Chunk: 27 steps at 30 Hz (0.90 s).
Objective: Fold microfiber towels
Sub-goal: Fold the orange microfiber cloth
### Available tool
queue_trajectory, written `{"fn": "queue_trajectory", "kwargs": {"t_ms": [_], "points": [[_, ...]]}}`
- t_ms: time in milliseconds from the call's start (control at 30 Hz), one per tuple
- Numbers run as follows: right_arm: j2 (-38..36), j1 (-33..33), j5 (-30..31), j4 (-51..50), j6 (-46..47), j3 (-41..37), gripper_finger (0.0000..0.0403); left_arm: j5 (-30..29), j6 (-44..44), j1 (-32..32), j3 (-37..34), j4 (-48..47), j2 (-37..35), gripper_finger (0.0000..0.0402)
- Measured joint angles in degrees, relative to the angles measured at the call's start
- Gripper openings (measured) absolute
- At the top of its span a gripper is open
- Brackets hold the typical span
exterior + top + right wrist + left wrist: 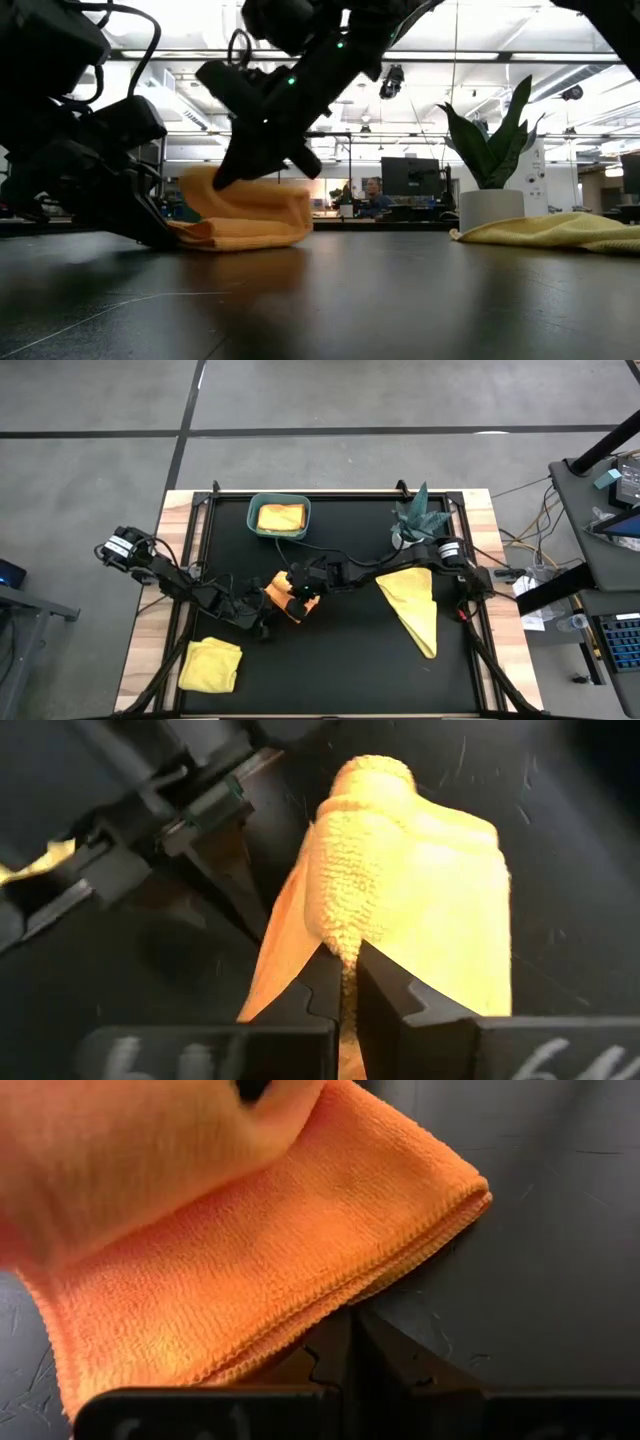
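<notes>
Both grippers pinching the orange towel (285,598) mid-table, fold in progress.

Black mat (340,660) carries everything: an unfolded yellow towel (413,605) on the right, a folded yellow one (210,664) front-left, another in the teal bin (254,520) at the back, left of the plant (420,510). Right gripper (345,982) is clamped on a bunched edge of the orange towel; left gripper (345,1342) is closed at its lower hem, on or just under it, can't tell which. Risk: the pinch looks shallow, so uneven pull could slip a layer and skew the fold. No readable labels or writing except the handwritten marks on the grippers.
</notes>
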Motion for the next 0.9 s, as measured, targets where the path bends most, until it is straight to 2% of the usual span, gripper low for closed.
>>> {"fn": "queue_trajectory", "kwargs": {"t_ms": [167,567,733,900], "points": [[3.06,0.12,-0.48,-0.16,-0.06,4.93,0.0009,0.03,0.23,0.0,0.0,0.1,0.0,0.0004],[11.79,0.91,-0.48,-12.0,-1.69,17.04,0.0009,0.06,0.19,0.0,0.0,0.15,0.0,0.0004],[13.8,1.25,-0.47,-12.76,-2.23,20.78,0.0009,0.06,-0.08,0.0,0.0,0.15,-0.07,0.0004],[13.86,1.24,-0.45,-12.84,-2.64,21.03,0.0036,2.37,-0.02,-0.04,-0.07,-0.41,-1.99,0.0004]]}}
